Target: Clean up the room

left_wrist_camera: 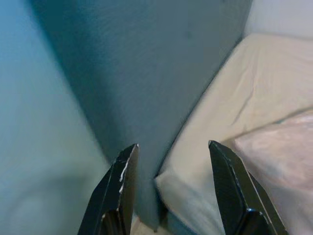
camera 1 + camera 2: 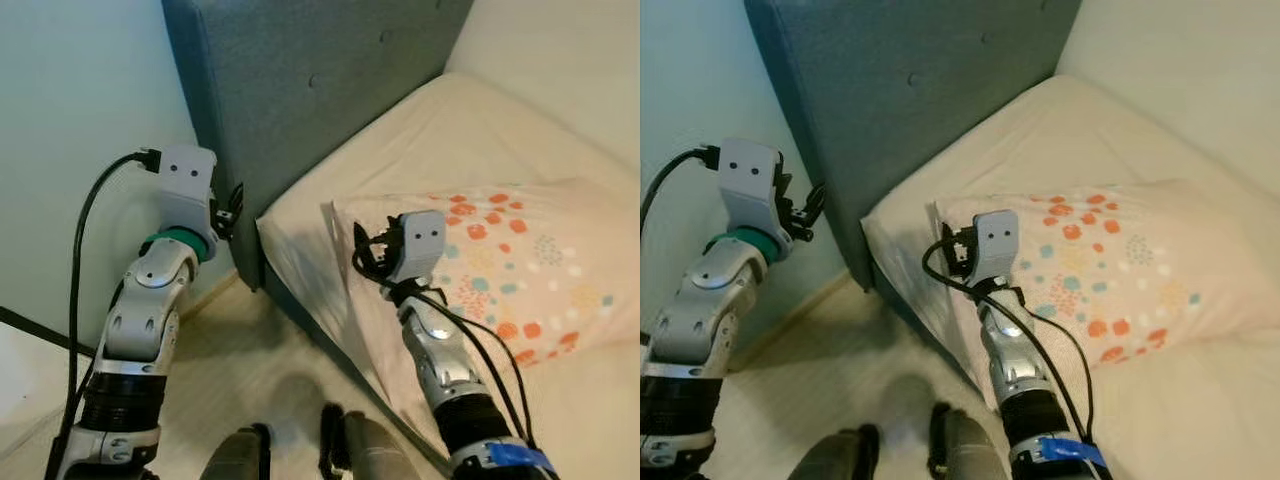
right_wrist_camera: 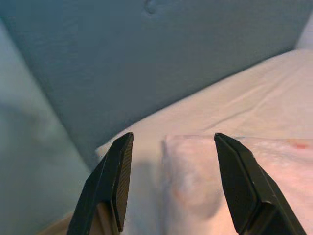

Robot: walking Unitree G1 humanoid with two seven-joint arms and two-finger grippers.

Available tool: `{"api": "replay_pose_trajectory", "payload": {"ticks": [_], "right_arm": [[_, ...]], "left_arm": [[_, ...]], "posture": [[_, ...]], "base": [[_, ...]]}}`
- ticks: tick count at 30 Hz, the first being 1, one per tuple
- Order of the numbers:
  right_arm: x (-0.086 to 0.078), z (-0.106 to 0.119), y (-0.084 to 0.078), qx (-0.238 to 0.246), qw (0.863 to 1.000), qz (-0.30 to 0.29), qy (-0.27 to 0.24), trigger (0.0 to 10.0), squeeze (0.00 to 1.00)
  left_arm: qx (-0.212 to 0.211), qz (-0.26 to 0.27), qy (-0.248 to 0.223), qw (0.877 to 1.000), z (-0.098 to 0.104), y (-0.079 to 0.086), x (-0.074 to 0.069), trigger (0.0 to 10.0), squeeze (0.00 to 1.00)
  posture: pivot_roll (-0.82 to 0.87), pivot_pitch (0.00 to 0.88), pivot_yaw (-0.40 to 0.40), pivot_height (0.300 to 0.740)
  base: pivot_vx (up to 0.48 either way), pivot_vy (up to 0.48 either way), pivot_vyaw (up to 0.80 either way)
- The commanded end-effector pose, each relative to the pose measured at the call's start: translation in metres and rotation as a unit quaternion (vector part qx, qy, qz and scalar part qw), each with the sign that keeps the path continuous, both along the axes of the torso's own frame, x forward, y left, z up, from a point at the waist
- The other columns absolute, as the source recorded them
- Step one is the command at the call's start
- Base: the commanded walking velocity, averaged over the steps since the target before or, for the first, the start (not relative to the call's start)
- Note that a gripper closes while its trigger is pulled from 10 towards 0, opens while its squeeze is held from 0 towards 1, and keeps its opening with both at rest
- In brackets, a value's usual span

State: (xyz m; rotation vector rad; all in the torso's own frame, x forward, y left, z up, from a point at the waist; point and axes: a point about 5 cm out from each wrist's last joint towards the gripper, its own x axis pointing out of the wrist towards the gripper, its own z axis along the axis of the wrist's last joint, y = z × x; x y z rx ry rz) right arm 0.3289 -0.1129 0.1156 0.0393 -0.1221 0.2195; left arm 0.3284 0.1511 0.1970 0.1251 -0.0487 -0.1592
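Left eye view looks down on the corner of a bed (image 2: pixel 450 130), its pale sheet running up to a tall grey-blue padded headboard (image 2: pixel 300 80) that stands against a light wall (image 2: pixel 70 150). On the mattress, near the edge closest to the robot, lies a pillow (image 2: pixel 520 260) printed with orange and teal spots; it sits flat, its near corner just beside the bed's edge and a little apart from the headboard. A strip of light wooden floor (image 2: pixel 250 370) shows between the bed and the wall, with the robot's feet at the bottom of the picture. The right claw (image 3: pixel 171 181) hovers above the pillow's near corner, its two black fingers spread wide and holding nothing. The left claw (image 1: pixel 171 191) is raised beside the headboard's edge, off the side of the bed, likewise spread apart and empty. As a judgement, the tidying of this corner looks close to settled: the pillow is on the bed and no loose items appear on the visible floor. What may remain is nudging the pillow up toward the headboard, or moving on to another part of the room.
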Motion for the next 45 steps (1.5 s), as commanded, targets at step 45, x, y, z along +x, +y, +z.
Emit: {"api": "replay_pose_trajectory", "payload": {"ticks": [45], "right_arm": [[0.0008,-0.004,-0.0109,0.017,0.999,-0.022,0.017,10.0,0.0]], "left_arm": [[0.001,-0.004,0.015,1.0,-0.0073,-0.0008,0.0005,10.0,0.0]], "posture": [[0.0,0.151,0.004,0.74]], "base": [[0.075,0.0,-0.66]]}}
